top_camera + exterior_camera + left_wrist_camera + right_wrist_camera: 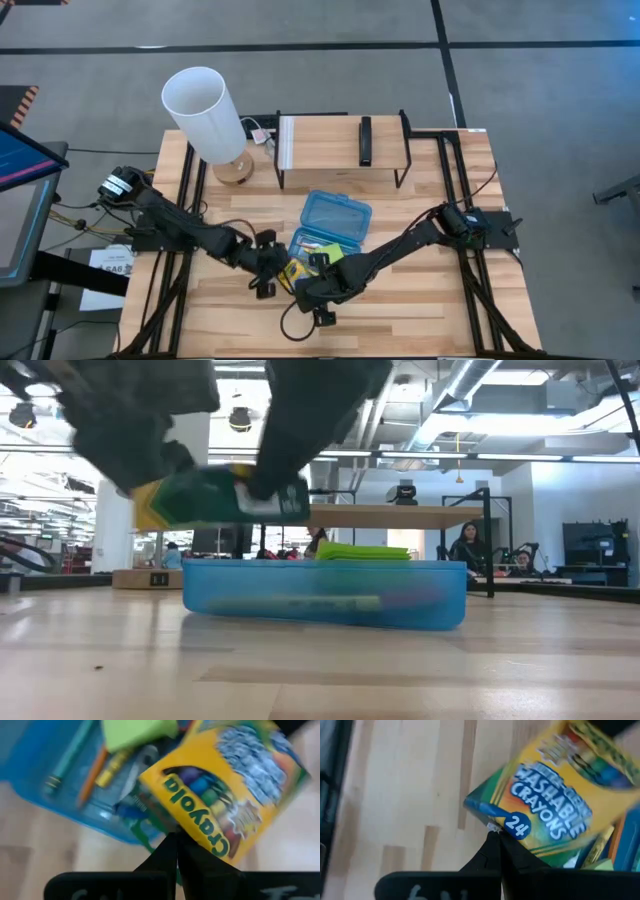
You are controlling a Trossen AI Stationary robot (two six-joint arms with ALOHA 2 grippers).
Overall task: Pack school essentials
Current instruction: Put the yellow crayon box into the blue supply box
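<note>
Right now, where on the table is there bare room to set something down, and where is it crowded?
Bare: the front edge of the table below both arms, and the right side past the case. Crowded: the middle, where both grippers meet at the crayon box beside the case, and the back, with lamp and shelf.

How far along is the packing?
Done: sticky pad and pencils lie in the blue case. In hand: crayon box held above the case's near edge between left gripper and right gripper. Left: lowering it in.
</note>
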